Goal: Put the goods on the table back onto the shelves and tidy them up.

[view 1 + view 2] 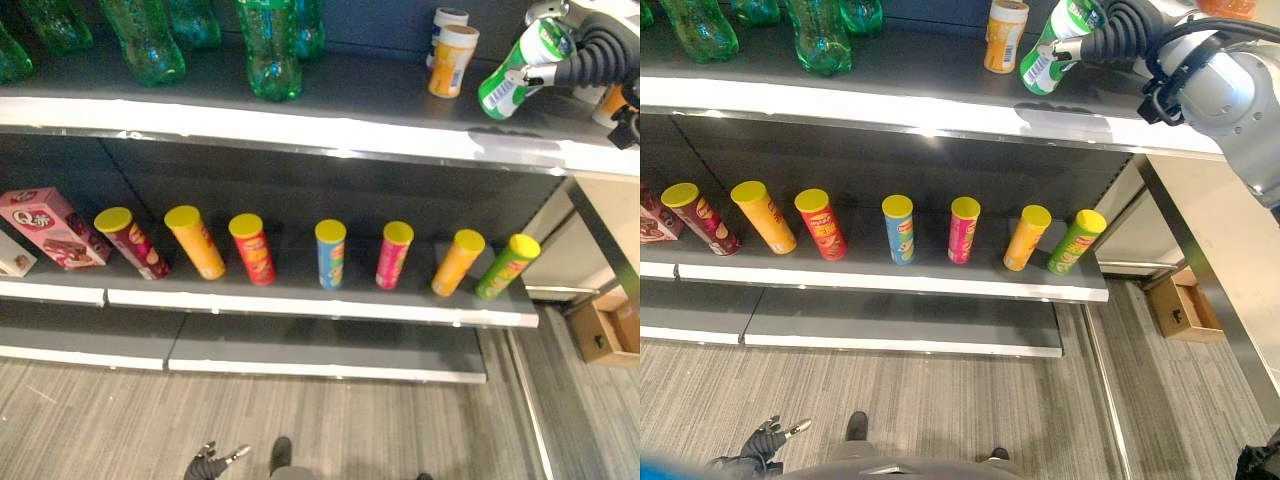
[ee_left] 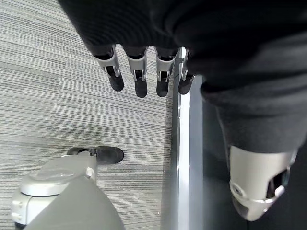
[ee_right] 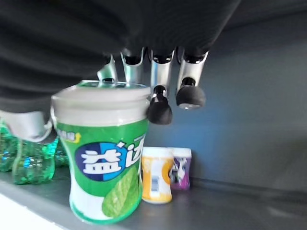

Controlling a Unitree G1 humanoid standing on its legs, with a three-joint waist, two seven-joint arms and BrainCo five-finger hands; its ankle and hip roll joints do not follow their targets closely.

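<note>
One green gum jar (image 3: 103, 155) is gripped in the right hand (image 1: 1110, 40), tilted just above the top shelf (image 1: 330, 120), right of the orange jar (image 1: 452, 60). Left hand (image 2: 144, 72) hangs relaxed near the floor. If it lets go while the jar's leaning, I reckon it tips to the right, along the shelf.

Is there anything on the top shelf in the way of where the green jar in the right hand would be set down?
Nothing visible blocks it. The right hand holds the green jar tilted over a bare stretch of the top shelf. The orange jar and the jar behind it stand beside it, toward the green bottles, leaving room.
</note>
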